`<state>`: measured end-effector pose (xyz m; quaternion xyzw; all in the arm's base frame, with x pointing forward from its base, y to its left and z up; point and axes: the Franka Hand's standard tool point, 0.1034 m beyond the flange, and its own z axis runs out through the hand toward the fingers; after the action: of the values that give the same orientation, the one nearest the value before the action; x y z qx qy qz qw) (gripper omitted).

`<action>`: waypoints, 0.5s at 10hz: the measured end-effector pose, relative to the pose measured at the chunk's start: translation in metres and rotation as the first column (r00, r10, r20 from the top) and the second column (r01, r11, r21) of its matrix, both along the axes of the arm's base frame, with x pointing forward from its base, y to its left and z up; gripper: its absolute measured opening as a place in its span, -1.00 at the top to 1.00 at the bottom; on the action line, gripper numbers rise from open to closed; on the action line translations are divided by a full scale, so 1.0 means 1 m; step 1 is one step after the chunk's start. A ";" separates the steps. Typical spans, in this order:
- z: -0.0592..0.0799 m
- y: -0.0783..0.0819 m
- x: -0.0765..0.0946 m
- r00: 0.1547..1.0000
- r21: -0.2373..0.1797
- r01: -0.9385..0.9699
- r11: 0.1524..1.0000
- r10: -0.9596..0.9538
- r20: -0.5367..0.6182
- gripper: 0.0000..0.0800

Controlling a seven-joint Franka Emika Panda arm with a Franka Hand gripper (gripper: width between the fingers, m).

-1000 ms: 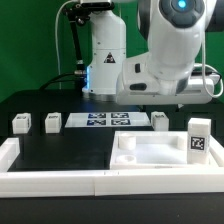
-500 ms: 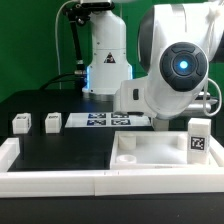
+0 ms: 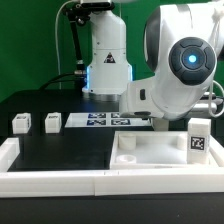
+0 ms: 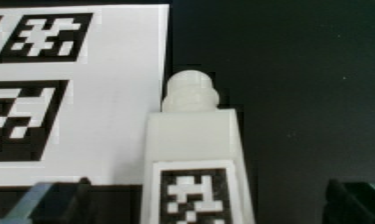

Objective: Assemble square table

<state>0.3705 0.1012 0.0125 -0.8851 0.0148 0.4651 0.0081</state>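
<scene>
Square table: slab [image 3: 150, 152] lies near the marker board [image 3: 105, 120], on its camera side, one leg fitted. One leg block [image 4: 193, 140] lies just beside the board, between the spread, empty gripper [image 4: 198, 200] jaws. Risk: closing off-centre could twist the block or push it onto the board.

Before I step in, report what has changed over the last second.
The arm came down over the leg block beside the marker board, partly hiding it in the exterior view. The gripper stays open astride that block; nothing was taken hold of or let go. Unmoved: the far-left leg block, its neighbour, the tabletop, the upright leg block, the marker board.
</scene>
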 end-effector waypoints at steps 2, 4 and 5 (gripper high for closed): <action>-0.002 -0.002 -0.001 1.000 -0.003 0.003 1.000 -0.003 0.010 -0.62; -0.002 0.000 -0.001 1.000 -0.031 0.021 0.999 -0.021 0.010 -0.06; -0.002 0.000 0.000 1.000 -0.033 0.023 0.999 -0.023 0.010 -0.06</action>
<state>0.3700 0.1012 0.0105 -0.8872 0.0326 0.4602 -0.0012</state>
